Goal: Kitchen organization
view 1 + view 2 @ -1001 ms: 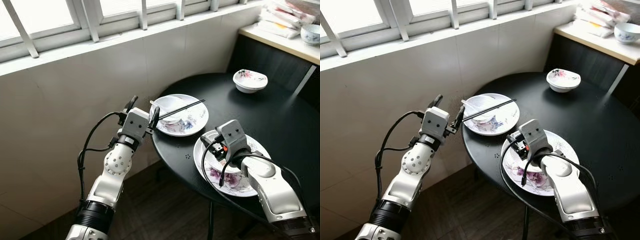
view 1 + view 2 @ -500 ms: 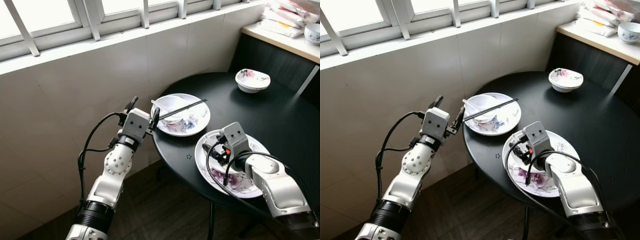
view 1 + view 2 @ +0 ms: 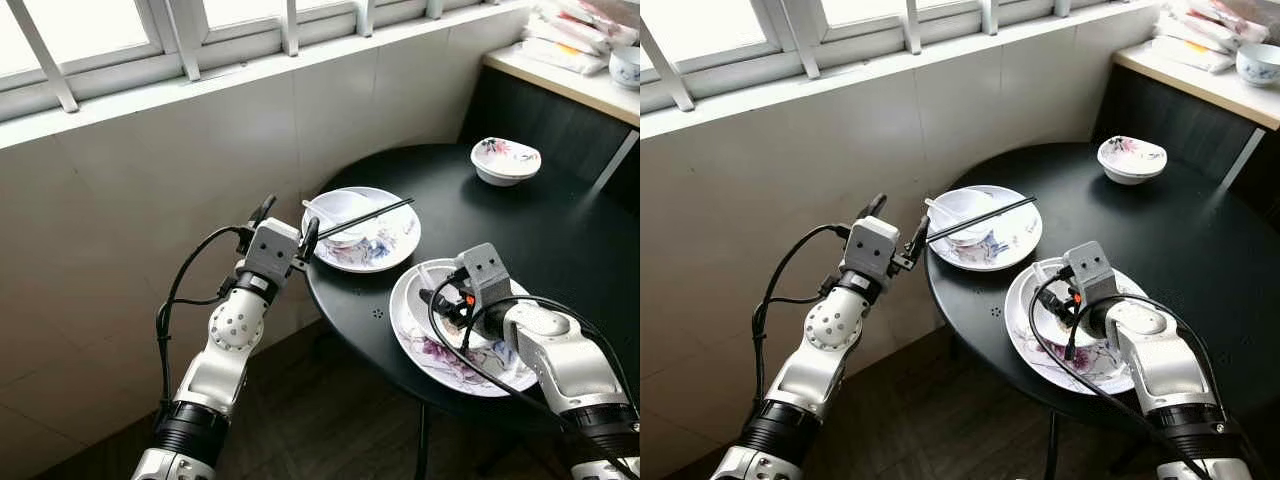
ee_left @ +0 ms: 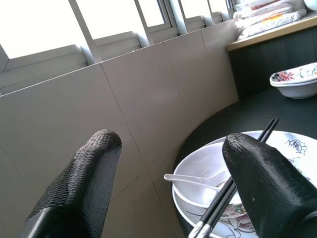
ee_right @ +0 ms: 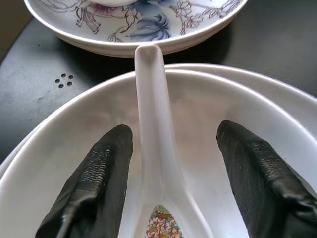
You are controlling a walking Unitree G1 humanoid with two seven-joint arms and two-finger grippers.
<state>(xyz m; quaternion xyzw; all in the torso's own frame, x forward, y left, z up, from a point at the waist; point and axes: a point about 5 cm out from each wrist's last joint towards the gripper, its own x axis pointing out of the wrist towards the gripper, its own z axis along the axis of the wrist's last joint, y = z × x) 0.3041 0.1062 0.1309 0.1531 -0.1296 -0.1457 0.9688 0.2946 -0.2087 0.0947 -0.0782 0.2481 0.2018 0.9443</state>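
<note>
Beneath a bright window and a tiled wall, a round black table (image 3: 560, 230) is set with used dishes that the kitchen tidying presumably calls for gathering. At about nine o'clock on the tabletop a flowered plate (image 3: 392, 250) is seen carrying a white bowl (image 3: 336, 212), with a white spoon (image 4: 190, 179) lying in the bowl and a pair of black chopsticks (image 3: 372, 213) laid across its rim, so that the setting appears stacked for removal. Toward seven o'clock a second flowered plate (image 3: 437, 358) is placed, bearing another bowl (image 5: 198, 104) with a long-handled soup spoon (image 5: 151, 134) resting inside it, its handle pointing toward the first plate. The right gripper (image 5: 168, 173) is held low inside this bowl, its fingers (image 5: 99, 168) spread wide on either side of the spoon handle and closed on nothing; the position is judged to be a set-up for pinching the spoon. The left gripper (image 3: 287, 226) is held just off the table edge near the first plate, its fingers likewise wide apart and empty, apparently kept ready beside the chopsticks. At roughly twelve o'clock a small flowered bowl (image 3: 504, 160) is left well apart, and on a counter (image 3: 560, 78) beyond it packets (image 3: 575, 40) are piled.
</note>
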